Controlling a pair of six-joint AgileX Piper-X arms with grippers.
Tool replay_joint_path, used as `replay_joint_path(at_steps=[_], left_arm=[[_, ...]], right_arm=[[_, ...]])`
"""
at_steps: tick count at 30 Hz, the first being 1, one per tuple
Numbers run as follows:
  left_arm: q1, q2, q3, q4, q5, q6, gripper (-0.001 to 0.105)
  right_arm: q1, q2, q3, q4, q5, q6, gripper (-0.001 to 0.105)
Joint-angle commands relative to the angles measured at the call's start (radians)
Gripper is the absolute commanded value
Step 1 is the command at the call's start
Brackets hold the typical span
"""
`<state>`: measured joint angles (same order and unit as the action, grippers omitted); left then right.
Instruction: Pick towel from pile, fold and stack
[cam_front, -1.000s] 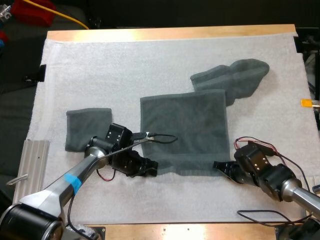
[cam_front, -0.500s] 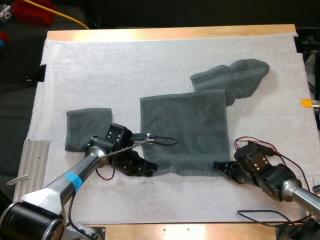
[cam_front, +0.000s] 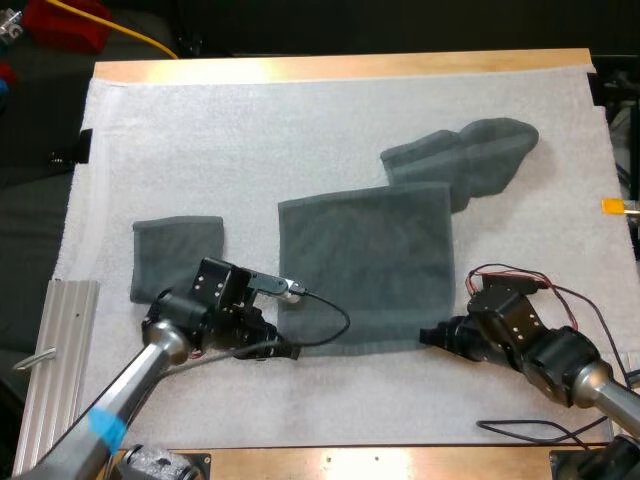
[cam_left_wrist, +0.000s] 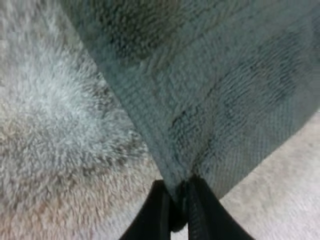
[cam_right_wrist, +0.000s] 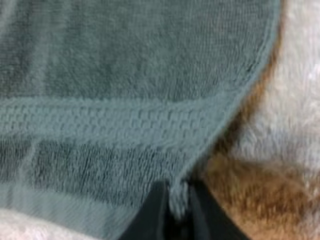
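Counting three dark grey-green towels on the white mat (cam_front: 300, 130) over the wooden surface (cam_front: 340, 66): one flat towel (cam_front: 365, 265) spread mid-mat, one crumpled towel (cam_front: 480, 155) touching its far right corner, one folded towel (cam_front: 175, 255) apart to the left, just beyond the left arm. Noting two grippers, both engaged on the flat towel. Left gripper (cam_front: 288, 350) clamped on the near left corner, cloth pinched between both fingers (cam_left_wrist: 157, 215). Right gripper (cam_front: 432, 336) clamped on the near right corner, pressed likewise from both sides.
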<state>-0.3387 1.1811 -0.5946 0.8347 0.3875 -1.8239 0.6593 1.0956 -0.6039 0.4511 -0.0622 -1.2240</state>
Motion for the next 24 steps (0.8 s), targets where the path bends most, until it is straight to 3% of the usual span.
replay_joint_path(at_steps=[1, 8, 16, 24], left_arm=[[-0.003, -0.020, 0.003, 0.029, -0.016, 0.007, 0.000], [-0.003, -0.092, -0.008, 0.120, 0.032, 0.012, 0.000], [-0.021, -0.190, -0.023, 0.270, 0.036, 0.047, 0.000], [-0.217, -0.292, -0.023, 0.375, -0.017, -0.013, 0.000]], right_arm=[[0.005, -0.015, -0.014, 0.050, 0.006, -0.028, 0.001], [0.087, -0.060, -0.068, 0.211, 0.067, -0.047, 0.001], [0.231, -0.111, -0.120, 0.350, 0.164, -0.031, 0.001], [0.392, -0.131, -0.188, 0.522, 0.222, 0.008, 0.001]])
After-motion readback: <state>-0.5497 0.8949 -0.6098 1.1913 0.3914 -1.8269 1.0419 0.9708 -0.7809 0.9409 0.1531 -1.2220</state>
